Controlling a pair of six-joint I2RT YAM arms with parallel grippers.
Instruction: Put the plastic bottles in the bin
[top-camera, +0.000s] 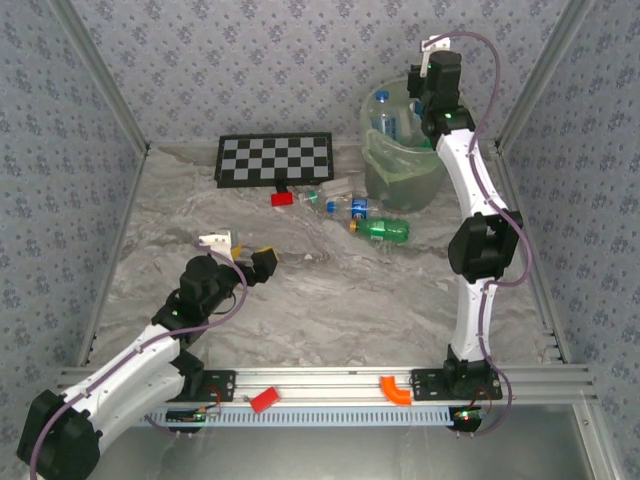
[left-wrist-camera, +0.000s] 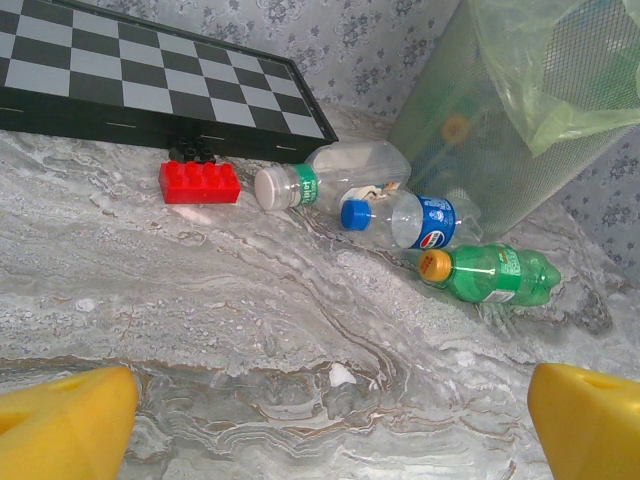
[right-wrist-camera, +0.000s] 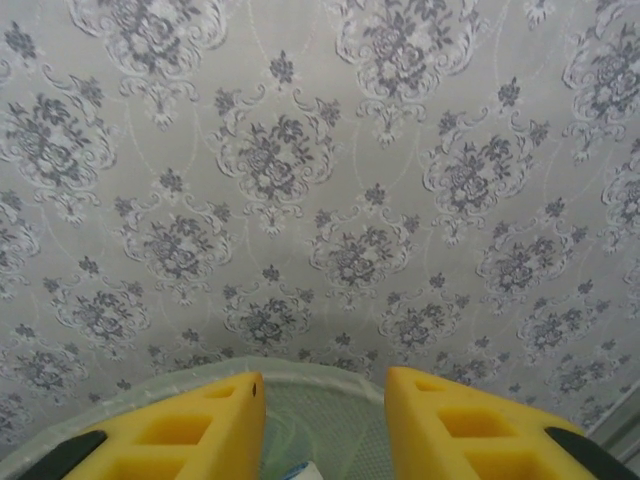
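Left wrist view: released left claw hangs short of three plastic bottles beside the bin.

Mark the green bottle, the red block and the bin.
green bottle (left-wrist-camera: 495, 275), left wrist view, on its body
red block (left-wrist-camera: 200, 188), left wrist view, on its front face
bin (top-camera: 402, 190), top external view, on its outer wall

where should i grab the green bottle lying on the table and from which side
Probably across its labelled middle, coming down from above. The green bottle lies flat on its side, so the round body can be pinched across, while the blue-capped bottle crowds its cap end.
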